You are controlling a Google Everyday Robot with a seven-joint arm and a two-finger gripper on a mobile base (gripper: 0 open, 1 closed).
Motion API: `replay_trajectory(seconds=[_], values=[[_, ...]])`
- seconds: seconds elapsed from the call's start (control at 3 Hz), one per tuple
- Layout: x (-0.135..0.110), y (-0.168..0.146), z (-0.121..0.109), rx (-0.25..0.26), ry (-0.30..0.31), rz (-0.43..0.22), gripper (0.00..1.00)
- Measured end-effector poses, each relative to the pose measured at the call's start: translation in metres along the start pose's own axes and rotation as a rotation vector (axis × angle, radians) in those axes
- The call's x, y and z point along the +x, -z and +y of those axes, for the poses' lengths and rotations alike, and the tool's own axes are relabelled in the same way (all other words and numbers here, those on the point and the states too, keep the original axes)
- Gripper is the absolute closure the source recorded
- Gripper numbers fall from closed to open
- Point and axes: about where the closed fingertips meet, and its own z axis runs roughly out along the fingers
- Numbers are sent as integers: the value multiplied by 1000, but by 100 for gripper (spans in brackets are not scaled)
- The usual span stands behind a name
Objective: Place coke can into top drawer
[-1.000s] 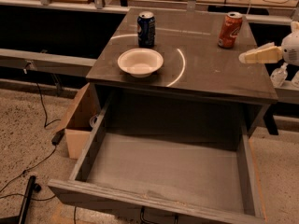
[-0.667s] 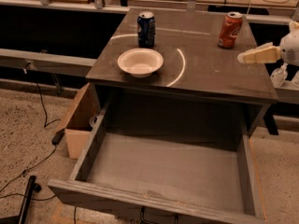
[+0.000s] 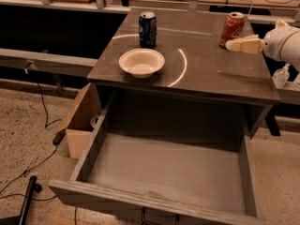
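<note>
Coke can (image 3: 233,29), one, your gripper (image 3: 230,44) just beside it, grip unclear, one blue can (image 3: 147,29), one bowl (image 3: 141,62), one top drawer (image 3: 168,172) open

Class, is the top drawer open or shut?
Open: the top drawer is pulled well out, its bare floor showing. The coke can stands upright on the cabinet top, with the gripper beside it.

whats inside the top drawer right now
The top drawer shows only its bare floor. Its rear strip is shadowed under the cabinet top, so that part is unsure. The coke can stands on the cabinet top, the end effector close beside it.
</note>
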Motion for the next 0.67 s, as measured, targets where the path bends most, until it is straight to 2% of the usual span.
replay_trajectory(seconds=[0.33,0.67], values=[[-6,-46,3,18,-60,-20,0],[-2,-82,-3,71,-109,9,0]])
